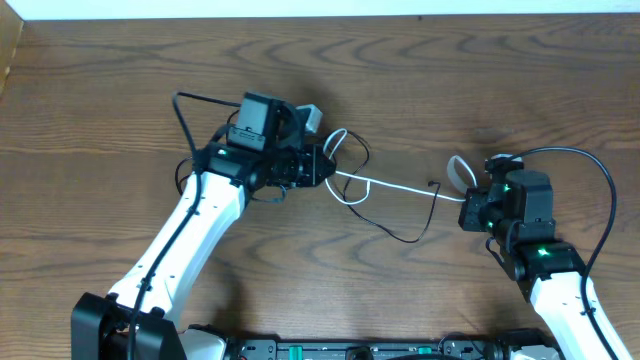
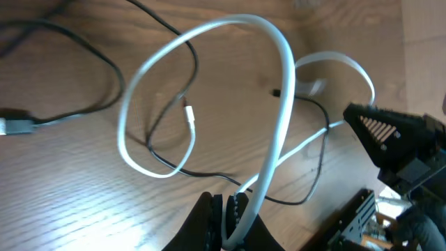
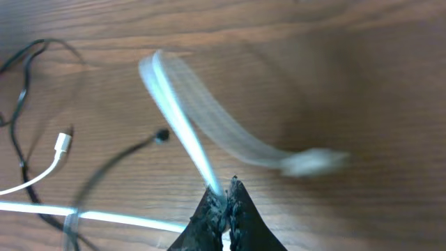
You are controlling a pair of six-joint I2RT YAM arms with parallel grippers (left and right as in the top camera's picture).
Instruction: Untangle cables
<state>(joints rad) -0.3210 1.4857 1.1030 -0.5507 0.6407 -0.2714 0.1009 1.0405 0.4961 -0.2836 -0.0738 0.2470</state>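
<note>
The white cable [image 1: 395,186] is stretched across the worktop [image 1: 480,80], clamped by both the left gripper [image 1: 325,165] and the right gripper [image 1: 466,208], while the black cable [image 3: 159,135] (loose, ungripped) is seen crossing it, so separation is judged unfinished.

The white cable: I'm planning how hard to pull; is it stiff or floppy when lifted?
Probably floppy: the white cable curls in loose loops. Likely light, since the left gripper and right gripper pinch it at their tips. It may drag the black cable crossing it.

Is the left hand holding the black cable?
No, the left hand pinches the white cable; the black cable lies loose nearby.
</note>
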